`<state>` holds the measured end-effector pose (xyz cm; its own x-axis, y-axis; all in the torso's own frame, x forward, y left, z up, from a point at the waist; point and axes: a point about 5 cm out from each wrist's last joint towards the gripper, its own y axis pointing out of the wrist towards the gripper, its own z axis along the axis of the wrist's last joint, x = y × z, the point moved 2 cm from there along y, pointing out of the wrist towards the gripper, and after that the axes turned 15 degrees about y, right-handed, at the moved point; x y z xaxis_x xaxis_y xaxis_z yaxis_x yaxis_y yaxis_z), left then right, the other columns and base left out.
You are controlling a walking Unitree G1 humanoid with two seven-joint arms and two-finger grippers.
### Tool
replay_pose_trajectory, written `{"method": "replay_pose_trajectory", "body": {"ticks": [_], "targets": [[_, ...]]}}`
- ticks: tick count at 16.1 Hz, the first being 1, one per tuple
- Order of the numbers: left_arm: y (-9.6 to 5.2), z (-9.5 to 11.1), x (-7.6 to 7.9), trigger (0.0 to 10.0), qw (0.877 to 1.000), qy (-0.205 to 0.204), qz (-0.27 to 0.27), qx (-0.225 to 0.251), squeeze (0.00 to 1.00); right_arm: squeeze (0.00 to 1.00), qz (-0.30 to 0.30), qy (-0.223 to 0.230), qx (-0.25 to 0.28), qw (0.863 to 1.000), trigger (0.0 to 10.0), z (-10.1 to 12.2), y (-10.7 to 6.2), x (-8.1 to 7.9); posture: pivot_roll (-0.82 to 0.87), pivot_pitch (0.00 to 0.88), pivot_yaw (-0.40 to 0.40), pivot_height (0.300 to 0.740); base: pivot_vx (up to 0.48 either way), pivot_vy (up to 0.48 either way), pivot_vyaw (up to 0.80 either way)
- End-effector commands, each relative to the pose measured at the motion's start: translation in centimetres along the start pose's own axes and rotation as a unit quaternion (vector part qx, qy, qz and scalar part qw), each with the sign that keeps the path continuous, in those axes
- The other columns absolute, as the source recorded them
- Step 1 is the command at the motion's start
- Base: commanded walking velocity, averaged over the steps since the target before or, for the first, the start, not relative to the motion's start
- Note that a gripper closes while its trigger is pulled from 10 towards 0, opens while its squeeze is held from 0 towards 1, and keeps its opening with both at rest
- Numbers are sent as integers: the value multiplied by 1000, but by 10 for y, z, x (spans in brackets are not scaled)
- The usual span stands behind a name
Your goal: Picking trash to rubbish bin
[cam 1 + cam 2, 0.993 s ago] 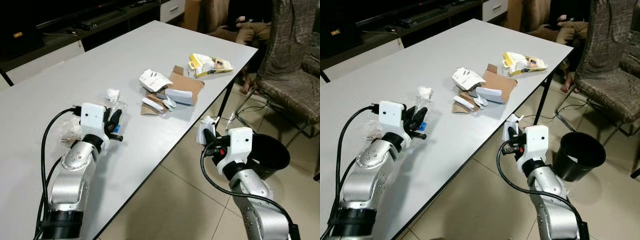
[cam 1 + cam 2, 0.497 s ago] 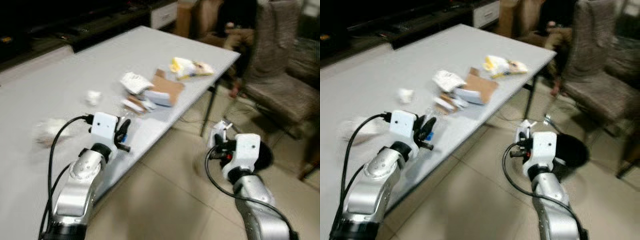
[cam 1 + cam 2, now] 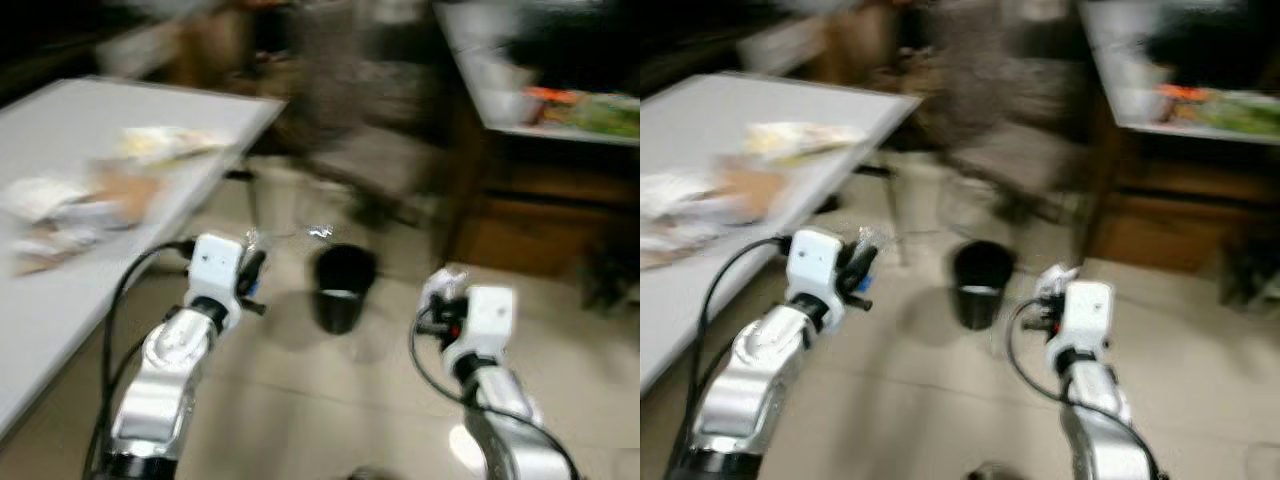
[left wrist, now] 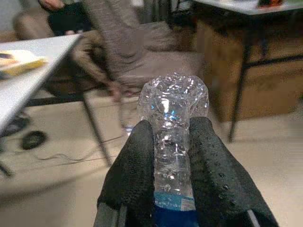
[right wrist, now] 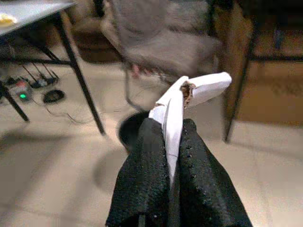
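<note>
On the floor between the two arms stands the black rubbish bin (image 3: 340,288), just past the table (image 3: 60,300) corner. Left gripper (image 4: 173,156) is clamped on a crushed plastic bottle (image 4: 173,123), held around its body above the blue label; I judge it light, springy and a little slippery. Right gripper (image 5: 173,142) pinches a folded white paper scrap (image 5: 189,94), light and soft
</note>
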<state>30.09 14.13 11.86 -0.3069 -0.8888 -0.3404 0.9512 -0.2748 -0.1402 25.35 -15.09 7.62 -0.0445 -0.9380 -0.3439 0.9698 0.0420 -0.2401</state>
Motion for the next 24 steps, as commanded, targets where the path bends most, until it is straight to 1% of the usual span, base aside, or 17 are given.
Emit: {"method": "replay_pose_trajectory", "body": {"ticks": [1,2,4,5,6,7,9,11,15,16,17,18,20,21,22,23,24], "targets": [[-1,-4,-3,10000,1000,-1,3,-10,0,0,11,-5,1,1000,10000,4,3,-6,-51,0,35,740,0,480,0],[-3,-11,-3,10000,1000,2,9,-29,0,0,17,-12,-23,1000,10000,-4,5,-8,-52,1,32,740,0,480,0],[-5,-12,-2,10000,999,8,12,-37,0,0,24,-8,-27,999,10000,-4,7,-10,-42,5,18,740,0,480,0],[-7,-15,-1,10000,999,19,11,-42,0,0,25,-5,-29,999,10000,-4,8,-10,-41,11,19,740,0,375,0],[-9,-19,-1,10000,998,18,12,-55,0,0,26,-4,-32,999,10000,-5,9,-11,-42,15,24,740,0,0,0],[-10,-19,0,10000,999,-1,8,-46,0,0,28,-5,-35,999,10000,-6,10,-11,-42,15,24,740,0,0,0],[-11,-20,4,10000,999,15,-4,-45,0,0,21,-9,-45,999,10000,-10,11,-8,-40,24,20,740,0,0,0],[-12,-19,8,10000,999,21,-14,-42,0,0,21,-1,-48,999,10000,-12,9,-7,-29,23,0,740,0,0,0],[-15,-21,9,10000,999,15,-12,-47,0,0,33,-3,-60,998,10000,-15,9,-9,-16,27,-19,740,0,0,0],[-17,-24,8,10000,998,12,-4,-55,0,0,34,-6,-64,997,10000,-17,10,-9,-19,27,-24,740,0,0,0],[-18,-26,7,10000,998,8,0,-59,0,0,37,-8,-66,997,10000,-17,10,-10,-20,29,-33,740,0,0,0],[-19,-27,8,10000,998,8,-1,-61,0,0,46,-12,-75,996,10000,-19,8,-11,-10,25,-60,740,0,0,0],[-24,-33,9,10000,997,10,1,-78,0,0,60,-20,-91,994,10000,-23,7,-12,-6,36,-87,740,0,0,0],[-25,-33,10,10000,997,7,-1,-78,0,0,63,-21,-93,993,10000,-22,7,-12,-1,36,-97,740,0,0,0],[-29,-34,13,10000,997,13,-7,-78,0,0,71,-23,-103,992,10000,-25,7,-13,10,39,-116,740,0,0,0],[-33,-35,12,10000,997,14,1,-82,0,0,80,-29,-112,990,10000,-28,7,-14,12,43,-119,740,0,0,0],[-34,-34,12,10000,997,8,4,-78,0,0,83,-30,-113,990,10000,-28,7,-14,15,46,-123,740,0,0,0]]}}
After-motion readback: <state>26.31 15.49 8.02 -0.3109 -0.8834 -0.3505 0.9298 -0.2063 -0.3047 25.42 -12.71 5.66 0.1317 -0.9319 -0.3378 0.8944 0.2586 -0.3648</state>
